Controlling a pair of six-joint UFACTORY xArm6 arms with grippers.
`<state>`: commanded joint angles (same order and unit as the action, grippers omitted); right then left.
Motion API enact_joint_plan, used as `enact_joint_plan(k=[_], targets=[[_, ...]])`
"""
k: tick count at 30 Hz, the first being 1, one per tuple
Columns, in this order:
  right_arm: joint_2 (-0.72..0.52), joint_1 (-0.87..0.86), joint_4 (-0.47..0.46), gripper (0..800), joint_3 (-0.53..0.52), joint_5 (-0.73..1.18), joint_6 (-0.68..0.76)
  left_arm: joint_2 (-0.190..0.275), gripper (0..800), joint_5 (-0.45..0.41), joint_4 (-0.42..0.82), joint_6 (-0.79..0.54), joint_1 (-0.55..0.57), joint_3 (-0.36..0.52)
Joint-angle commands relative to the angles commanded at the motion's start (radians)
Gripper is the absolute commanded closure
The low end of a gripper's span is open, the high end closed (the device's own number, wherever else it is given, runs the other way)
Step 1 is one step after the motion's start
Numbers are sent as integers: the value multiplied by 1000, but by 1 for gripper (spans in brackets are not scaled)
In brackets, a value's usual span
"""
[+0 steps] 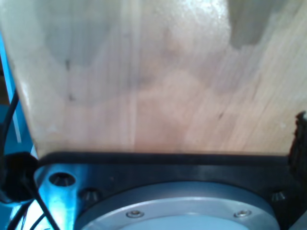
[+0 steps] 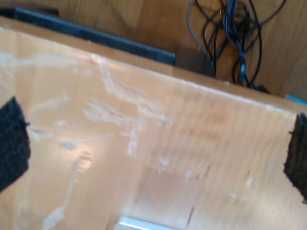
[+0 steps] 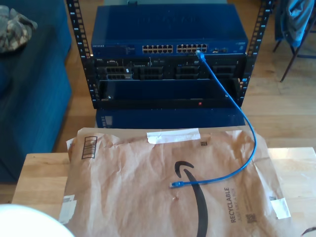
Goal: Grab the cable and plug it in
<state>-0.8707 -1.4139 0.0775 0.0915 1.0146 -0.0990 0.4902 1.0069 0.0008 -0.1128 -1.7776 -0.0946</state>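
From the exterior view I see one blue cable (image 3: 236,118): its far end sits in a port on the right of the blue network switch (image 3: 168,29) in the rack (image 3: 79,54), and it loops down to a loose plug (image 3: 177,184) lying on the brown paper mailer (image 3: 128,187) on the wooden table (image 3: 37,173). My first wrist view looks onto bare wood (image 1: 153,81) above a black and metal mount; I cannot tell how that gripper's jaws stand. My second gripper (image 2: 153,143) is spread wide, two black pads (image 2: 12,141) at either edge over scuffed wood, nothing between them, with tangled black wires (image 2: 230,33) on the floor beyond
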Motion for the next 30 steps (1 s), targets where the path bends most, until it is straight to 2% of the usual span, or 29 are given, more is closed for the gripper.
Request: enact_joint_plan(k=[9, 13, 30], targets=[[137, -14, 2, 4, -8, -5, 5, 0, 0, 0, 0, 0, 0, 0], [224, -20, 5, 3, -75, -138, 3, 0, 0, 0, 0, 0, 0, 0], [222, -28, 6, 2, -92, -172, 8, 0, 0, 0, 0, 0, 0, 0]])
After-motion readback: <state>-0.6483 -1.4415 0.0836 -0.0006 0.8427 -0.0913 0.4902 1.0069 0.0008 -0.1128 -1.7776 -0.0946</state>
